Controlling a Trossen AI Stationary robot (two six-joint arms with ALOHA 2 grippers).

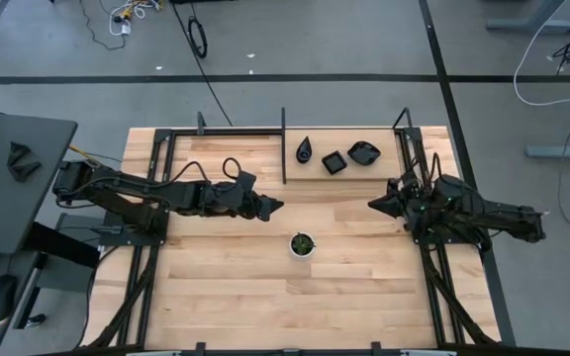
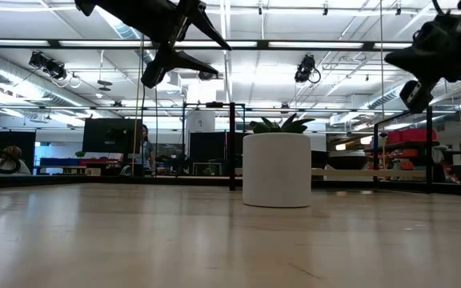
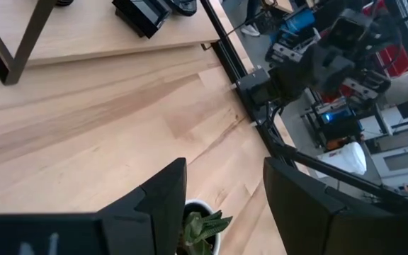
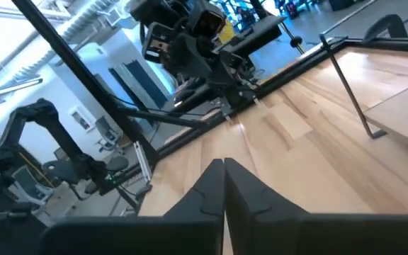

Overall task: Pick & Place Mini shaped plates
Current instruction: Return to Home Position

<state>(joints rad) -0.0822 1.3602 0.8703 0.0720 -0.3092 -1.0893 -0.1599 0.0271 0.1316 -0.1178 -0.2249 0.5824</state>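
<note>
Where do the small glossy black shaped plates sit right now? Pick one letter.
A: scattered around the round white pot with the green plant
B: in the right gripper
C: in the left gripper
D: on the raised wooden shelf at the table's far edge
D: the high view shows the small glossy black shaped plates side by side on the raised wooden shelf, apart from the round white pot; the left gripper is open and empty, and the right gripper is shut on nothing.

On the shelf [image 1: 384, 174] at the table's [image 1: 216, 287] far side, teardrop plates [image 1: 305, 151] are lined up leftmost, square plates [image 1: 334, 162] in the middle, leaf plates [image 1: 363, 152] rightmost. The cup [image 1: 302, 244] is set mid-table, before the shelf.
</note>
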